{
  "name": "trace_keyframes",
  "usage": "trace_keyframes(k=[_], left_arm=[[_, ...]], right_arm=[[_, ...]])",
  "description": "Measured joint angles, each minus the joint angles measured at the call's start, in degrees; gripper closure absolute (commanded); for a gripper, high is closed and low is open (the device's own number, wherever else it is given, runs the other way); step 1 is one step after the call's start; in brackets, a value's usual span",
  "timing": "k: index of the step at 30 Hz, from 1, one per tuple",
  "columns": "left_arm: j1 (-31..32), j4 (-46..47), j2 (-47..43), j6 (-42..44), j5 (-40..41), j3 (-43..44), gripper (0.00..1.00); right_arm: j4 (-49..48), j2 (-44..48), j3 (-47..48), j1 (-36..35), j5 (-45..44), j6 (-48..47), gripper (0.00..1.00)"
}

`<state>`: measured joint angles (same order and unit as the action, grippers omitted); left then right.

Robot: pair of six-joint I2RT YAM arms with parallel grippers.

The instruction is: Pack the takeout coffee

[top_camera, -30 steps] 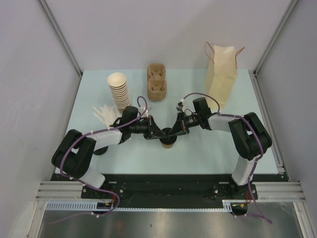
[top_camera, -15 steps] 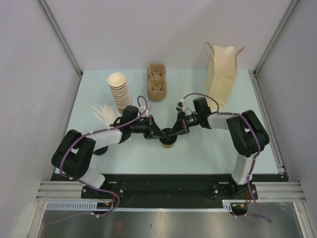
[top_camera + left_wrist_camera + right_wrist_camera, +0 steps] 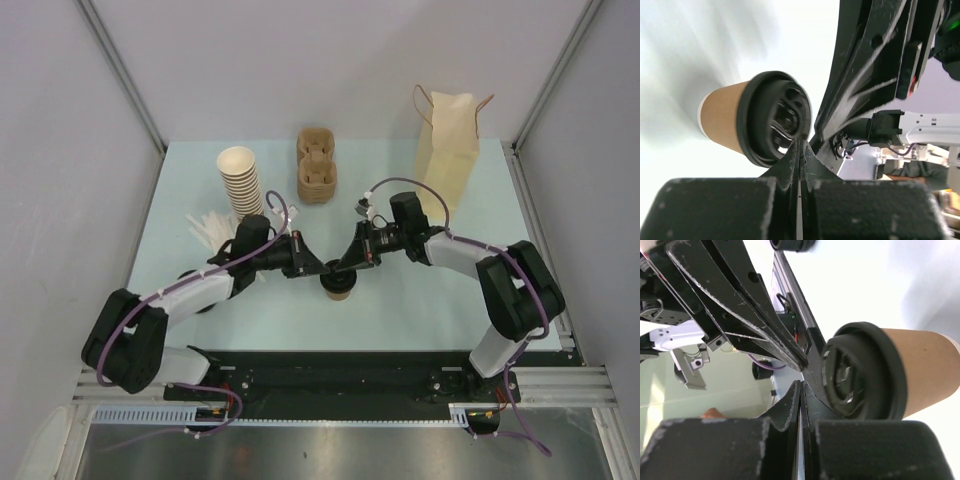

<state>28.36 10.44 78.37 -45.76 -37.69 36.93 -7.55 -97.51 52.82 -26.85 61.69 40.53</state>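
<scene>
The takeout coffee (image 3: 339,290), a brown paper cup with a black lid, stands upright on the table between my two grippers. It also shows in the left wrist view (image 3: 725,125) and in the right wrist view (image 3: 920,372). My left gripper (image 3: 323,271) is shut and empty, its tips at the lid's left rim (image 3: 800,142). My right gripper (image 3: 346,268) is shut and empty, its tips over the lid's back middle. The two grippers' tips nearly meet over the lid. Whether they touch the lid I cannot tell.
A tall stack of lidless brown cups (image 3: 241,182) stands at the back left, with white sticks (image 3: 208,228) beside it. A brown pulp cup carrier (image 3: 316,170) sits at the back middle. A paper bag (image 3: 446,150) stands upright at the back right.
Both arms have changed pose: the left elbow has dropped toward the near left, the right elbow has swung outward. The shut fingertips stay at the lid and the cup has not moved.
</scene>
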Motion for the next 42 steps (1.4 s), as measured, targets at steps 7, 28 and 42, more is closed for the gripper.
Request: trace_keyframes(k=[7,28,42], left_arm=[[0.00,-4.09,-5.07,4.92,1.55,0.92,0.93],[0.00,-10.99,-10.71,11.30,4.39,-2.34,0.84],[-1.49,-9.64,-8.72,11.04,5.57,-2.82,0.85]], right_arm=[[9.11,4.55,0.11,0.46,-3.28,-6.60,0.73],[25.70,7.32,0.48,1.09,-6.67,-18.23,0.67],[24.74,5.05,7.89,0.66,-8.70,-18.64,0.63]])
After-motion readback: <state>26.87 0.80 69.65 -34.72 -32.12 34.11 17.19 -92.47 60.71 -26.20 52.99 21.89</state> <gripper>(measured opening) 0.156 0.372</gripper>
